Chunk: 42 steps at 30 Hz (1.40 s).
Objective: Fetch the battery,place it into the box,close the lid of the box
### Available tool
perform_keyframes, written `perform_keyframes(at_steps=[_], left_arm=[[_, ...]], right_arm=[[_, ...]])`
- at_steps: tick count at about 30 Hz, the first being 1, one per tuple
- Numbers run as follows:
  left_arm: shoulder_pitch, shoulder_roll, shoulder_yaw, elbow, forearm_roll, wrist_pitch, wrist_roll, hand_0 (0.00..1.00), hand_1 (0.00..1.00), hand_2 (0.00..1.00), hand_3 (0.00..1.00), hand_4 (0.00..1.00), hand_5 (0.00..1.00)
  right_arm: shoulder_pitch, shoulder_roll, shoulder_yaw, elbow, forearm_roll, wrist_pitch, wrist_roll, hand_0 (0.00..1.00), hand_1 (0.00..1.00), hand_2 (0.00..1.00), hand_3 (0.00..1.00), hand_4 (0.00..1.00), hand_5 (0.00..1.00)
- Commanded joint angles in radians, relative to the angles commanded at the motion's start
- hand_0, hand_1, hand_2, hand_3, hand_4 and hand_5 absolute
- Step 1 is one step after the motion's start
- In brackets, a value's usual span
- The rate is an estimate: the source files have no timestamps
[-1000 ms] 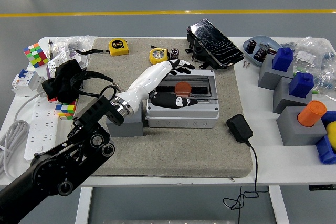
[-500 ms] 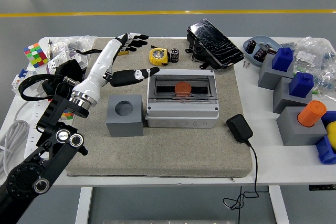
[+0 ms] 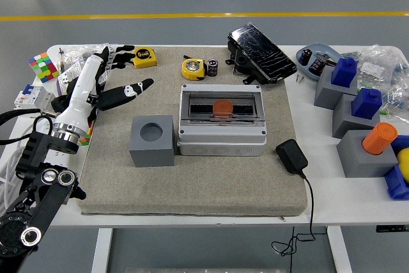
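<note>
battery (image 3: 213, 67) far from spread fingers (image 3: 132, 88)

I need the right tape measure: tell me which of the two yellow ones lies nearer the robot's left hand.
The yellow tape measure marked 5m, at the mat's far left edge beside the left hand. The other tape measure lies farther right, next to the battery.

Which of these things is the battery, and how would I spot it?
Start at the grey box in the middle of the grey mat. Look past its far edge to the yellow tape measure. The battery stands just right of it: a small dark cylinder with a pale top, unlike the yellow tapes.
</note>
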Motion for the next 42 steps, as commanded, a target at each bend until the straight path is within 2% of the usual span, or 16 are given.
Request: perform_keyframes(at_steps=[9, 23, 30, 31, 42], left_arm=[[0.031, 0.004, -0.039, 0.006, -0.085, 0.005, -0.053, 0.613, 0.683, 0.7, 0.718, 0.976, 0.303], [0.05, -0.002, -0.065, 0.001, -0.11, 0.009, -0.093, 0.582, 0.66, 0.686, 0.683, 0.959, 0.284], [0.066, -0.009, -0.081, -0.001, -0.121, 0.002, -0.101, 0.579, 0.654, 0.68, 0.669, 0.949, 0.272], [0.066, -0.01, -0.083, -0.001, -0.121, 0.001, -0.1, 0.563, 0.647, 0.653, 0.666, 0.95, 0.273], [0.063, -0.013, -0.09, -0.003, -0.117, -0.003, -0.093, 0.566, 0.653, 0.631, 0.663, 0.948, 0.276]], right_arm=[[-0.004, 0.0, 0.013, 0.0, -0.015, 0.0, -0.002, 0.638, 0.665, 0.673, 0.606, 0.994, 0.587], [-0.007, -0.003, 0.021, 0.0, -0.021, 0.0, -0.002, 0.639, 0.665, 0.673, 0.607, 0.994, 0.588], [-0.011, 0.003, 0.014, 0.0, -0.009, 0.0, 0.002, 0.639, 0.665, 0.674, 0.607, 0.995, 0.589], [-0.01, 0.003, 0.013, 0.0, -0.009, 0.0, 0.002, 0.639, 0.665, 0.674, 0.607, 0.995, 0.59], [0.005, 0.001, 0.005, 0.0, 0.0, -0.001, 0.0, 0.639, 0.665, 0.674, 0.607, 0.994, 0.59]])
